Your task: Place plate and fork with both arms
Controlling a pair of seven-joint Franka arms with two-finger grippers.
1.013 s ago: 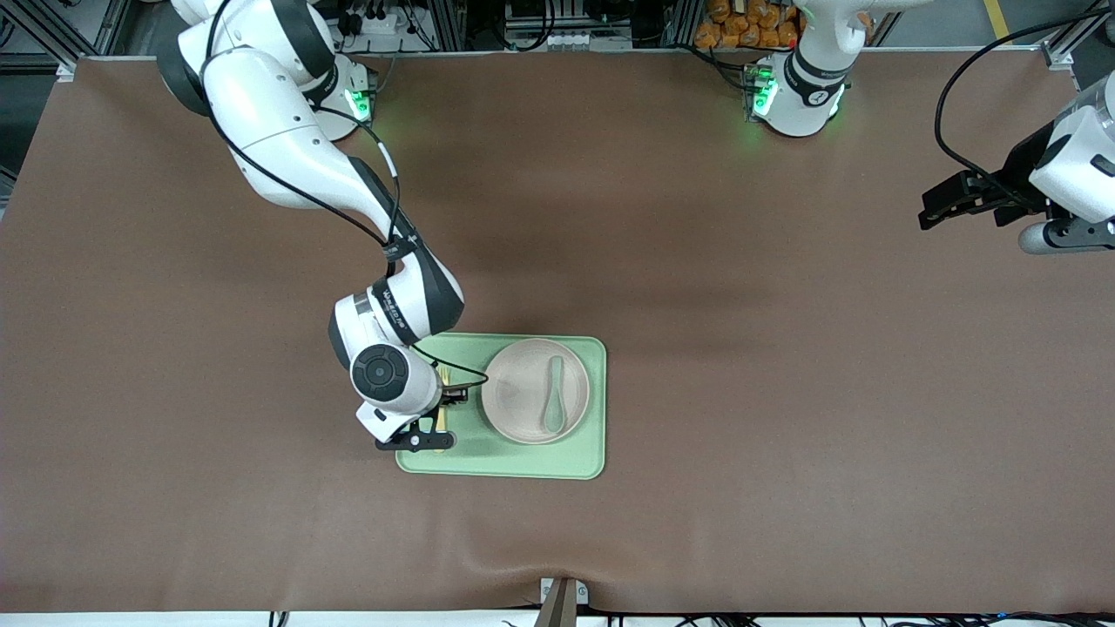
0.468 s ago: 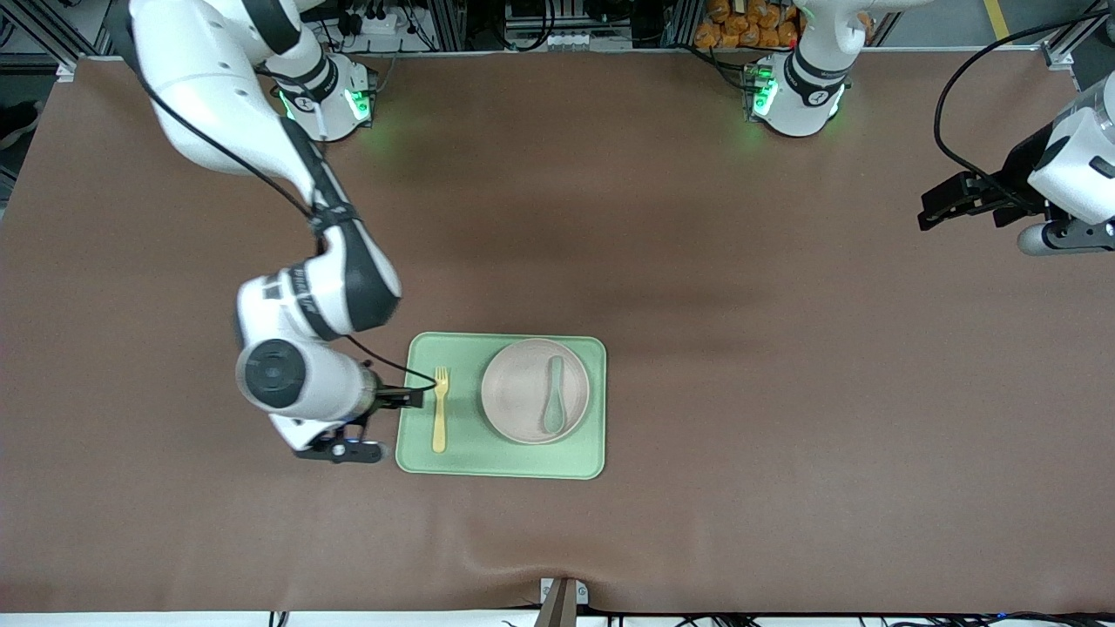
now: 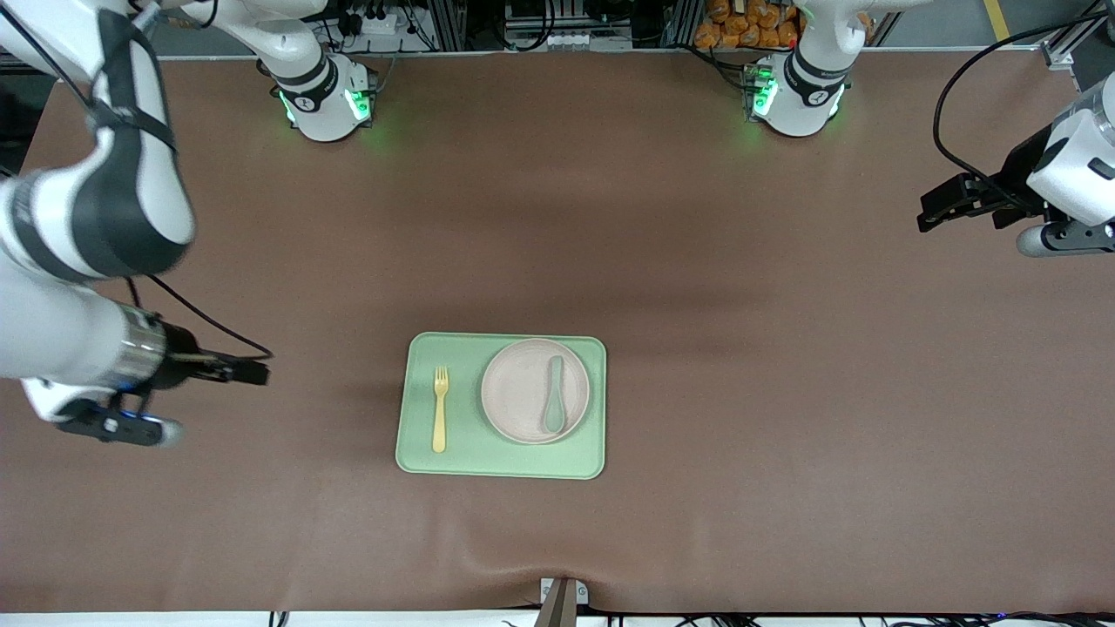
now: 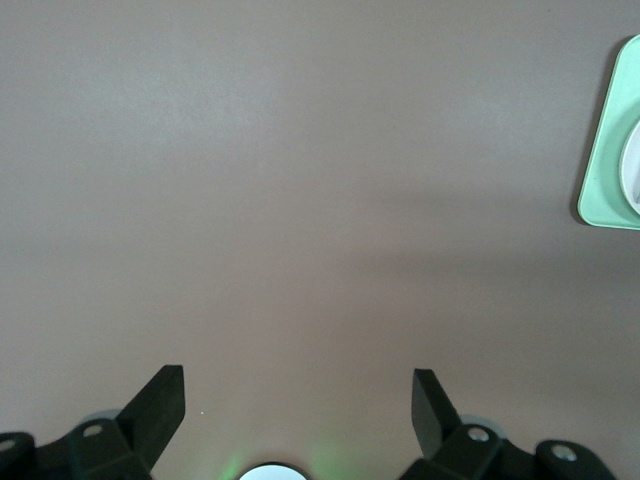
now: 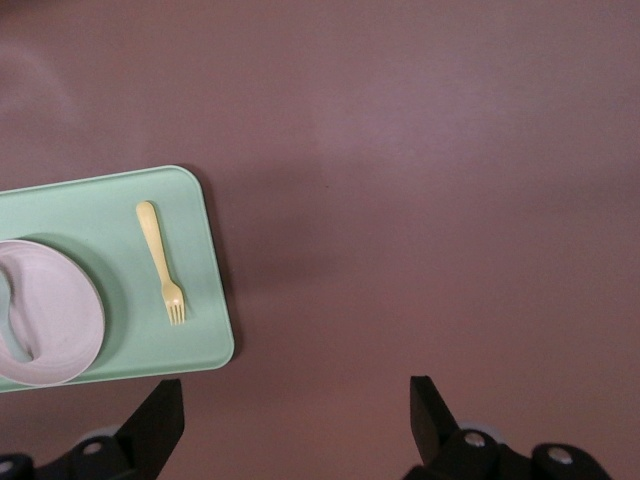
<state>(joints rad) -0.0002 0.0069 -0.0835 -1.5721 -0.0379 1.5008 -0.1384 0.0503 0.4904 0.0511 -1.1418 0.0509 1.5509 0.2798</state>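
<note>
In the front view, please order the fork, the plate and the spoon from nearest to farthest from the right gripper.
The right gripper hangs, jaws open, over bare table toward the right arm's end.
1. Fork: on the tray, on the part toward the right arm's end.
2. Plate: on the tray, beside the fork.
3. Spoon: lying in the plate.

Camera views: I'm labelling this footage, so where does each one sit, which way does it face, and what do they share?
Front view: high across the table, facing both bases; shows the tray, plate, fork, spoon, open right gripper, left gripper.
Left wrist view: on the left wrist, looking down at bare table and a tray corner; its open left gripper shows.
Right wrist view: on the right wrist, looking down; its open right gripper shows.
Shared: the right wrist and front views both show the fork on the tray.
</note>
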